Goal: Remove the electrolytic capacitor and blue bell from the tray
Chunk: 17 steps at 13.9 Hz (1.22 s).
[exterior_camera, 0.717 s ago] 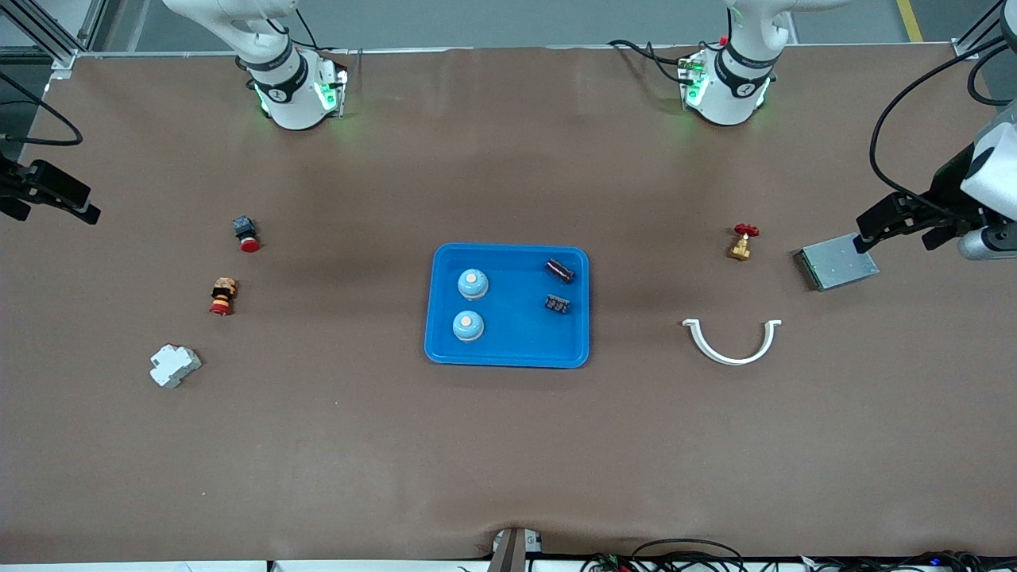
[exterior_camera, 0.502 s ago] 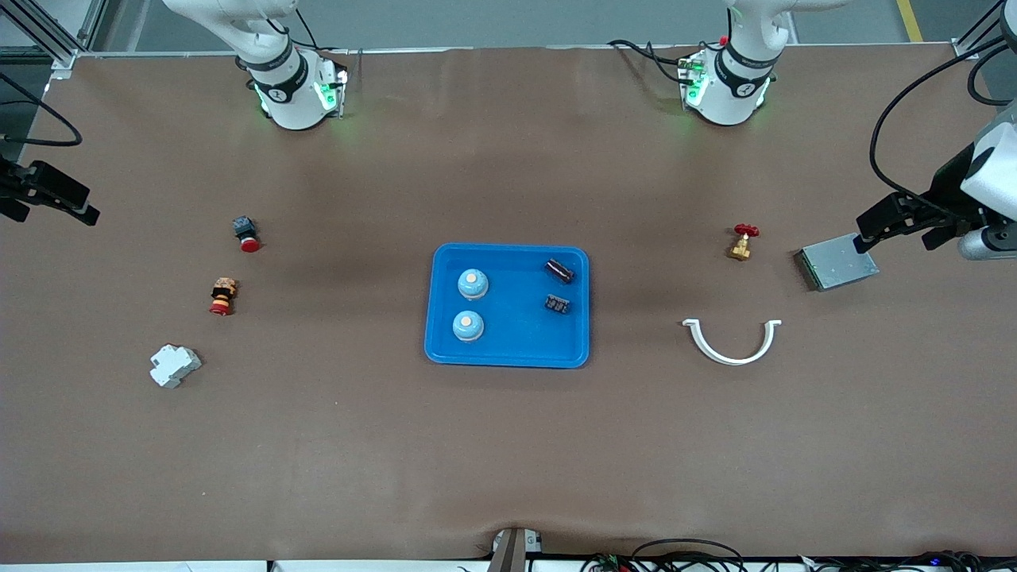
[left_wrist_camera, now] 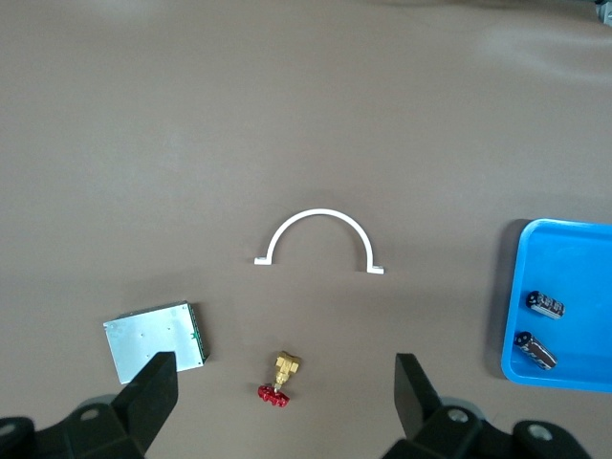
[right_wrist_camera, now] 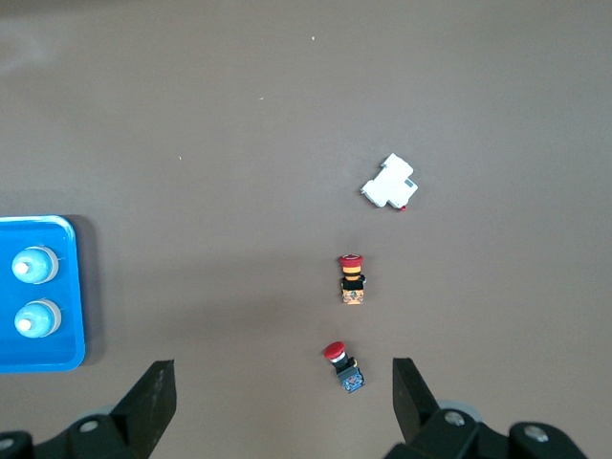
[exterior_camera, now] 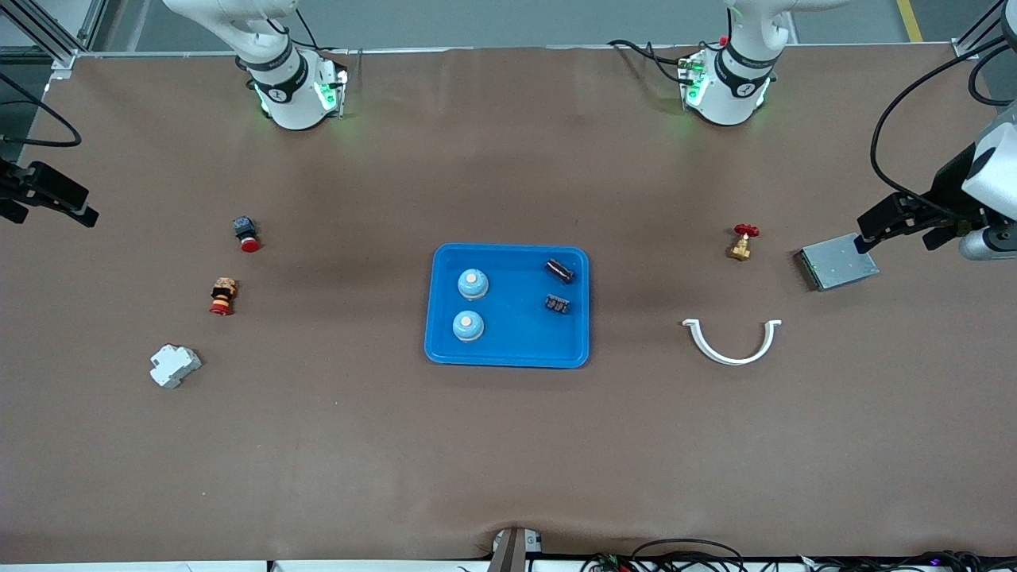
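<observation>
At the table's ends, left gripper (left_wrist_camera: 277, 397) and right gripper (right_wrist_camera: 277, 397) hang open, empty.

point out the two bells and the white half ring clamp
bell nearer the front camera (exterior_camera: 468, 325), front view, on its orange button
bell farther from the front camera (exterior_camera: 473, 283), front view, on its blue dome
white half ring clamp (left_wrist_camera: 319, 214), left wrist view, top of its arc

Robotics lab bench — brown-covered table (exterior_camera: 508, 445), two arm bases (exterior_camera: 294, 87) upper frame, loose cables (exterior_camera: 683, 552) bottom edge.
</observation>
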Each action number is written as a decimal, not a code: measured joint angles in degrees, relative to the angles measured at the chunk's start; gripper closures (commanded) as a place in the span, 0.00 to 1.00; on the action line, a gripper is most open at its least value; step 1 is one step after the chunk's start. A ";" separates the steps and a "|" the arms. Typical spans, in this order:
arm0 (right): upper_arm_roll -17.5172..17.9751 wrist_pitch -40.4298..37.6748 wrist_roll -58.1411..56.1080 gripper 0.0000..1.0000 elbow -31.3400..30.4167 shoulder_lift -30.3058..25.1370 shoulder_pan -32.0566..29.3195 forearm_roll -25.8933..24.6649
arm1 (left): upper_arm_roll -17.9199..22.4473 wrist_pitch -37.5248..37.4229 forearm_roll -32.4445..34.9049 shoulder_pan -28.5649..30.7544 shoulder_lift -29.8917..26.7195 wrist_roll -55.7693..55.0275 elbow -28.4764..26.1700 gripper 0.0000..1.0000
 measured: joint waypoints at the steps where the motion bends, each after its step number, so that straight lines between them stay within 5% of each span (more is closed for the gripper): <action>1: 0.01 0.03 0.00 0.00 0.00 0.00 0.01 0.00 | 0.00 -0.26 0.00 0.00 0.21 -0.03 0.00 0.00; 11: 0.04 0.27 -0.01 0.00 0.00 0.00 0.01 0.00 | -0.66 -5.13 0.07 -1.87 1.71 -10.91 0.02 0.00; 17: 0.88 -0.37 0.18 0.00 -2.87 -0.12 0.59 0.08 | -3.90 -6.03 0.05 -6.36 7.00 -33.37 1.15 0.00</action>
